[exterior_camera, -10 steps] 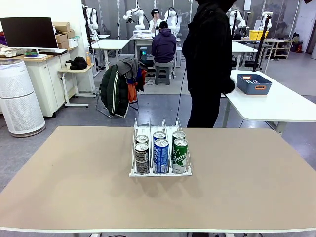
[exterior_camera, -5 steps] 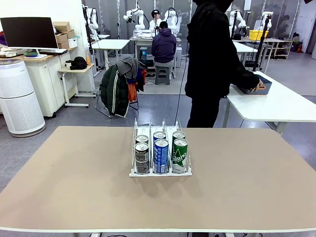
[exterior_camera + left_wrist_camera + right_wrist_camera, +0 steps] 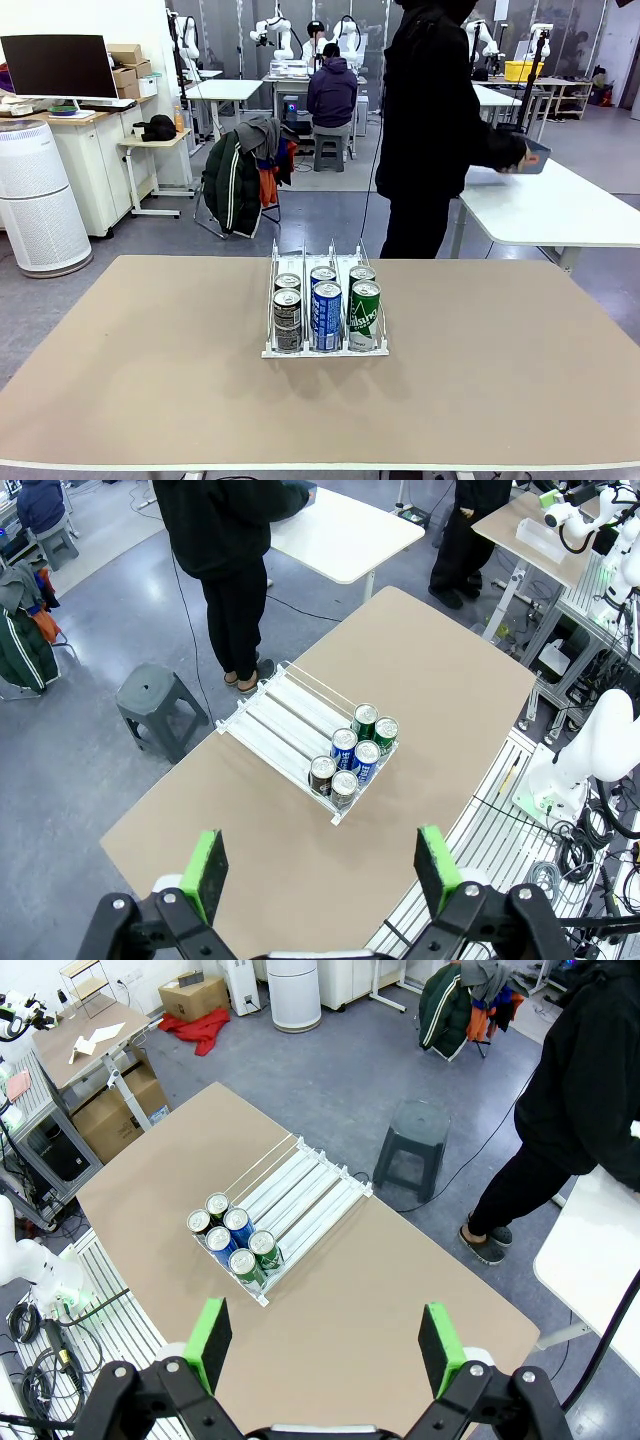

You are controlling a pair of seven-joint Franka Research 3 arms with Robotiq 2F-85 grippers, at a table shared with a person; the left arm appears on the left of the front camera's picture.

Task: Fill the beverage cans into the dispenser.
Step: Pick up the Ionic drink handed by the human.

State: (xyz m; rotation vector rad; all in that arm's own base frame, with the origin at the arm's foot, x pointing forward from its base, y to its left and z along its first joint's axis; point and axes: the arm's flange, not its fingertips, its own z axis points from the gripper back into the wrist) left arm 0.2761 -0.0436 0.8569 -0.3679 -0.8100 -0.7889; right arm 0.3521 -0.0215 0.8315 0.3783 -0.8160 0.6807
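Note:
The dispenser (image 3: 325, 352) stands mid-table, a white three-lane rack with wire dividers. Several beverage cans sit at its front end, two deep: a dark grey can (image 3: 287, 320), a blue can (image 3: 327, 316) and a green can (image 3: 365, 314) in front. From high above the table, my left gripper (image 3: 320, 870) is open and empty, looking down on the dispenser (image 3: 285, 720) and the cans (image 3: 352, 760). My right gripper (image 3: 325, 1345) is also open and empty high up, with the dispenser (image 3: 305, 1185) and the cans (image 3: 232, 1240) below.
A person in black (image 3: 430, 120) stands at the table's far side, turned to a white side table (image 3: 560, 215) and holding a blue tub (image 3: 530, 155) above it. A grey stool (image 3: 150, 695) stands on the floor beyond the far edge. The tan table (image 3: 150, 350) is bare around the rack.
The person reached over to the blue tub on the side table and lifted it off the surface. The cans, the dispenser and both grippers have not moved.

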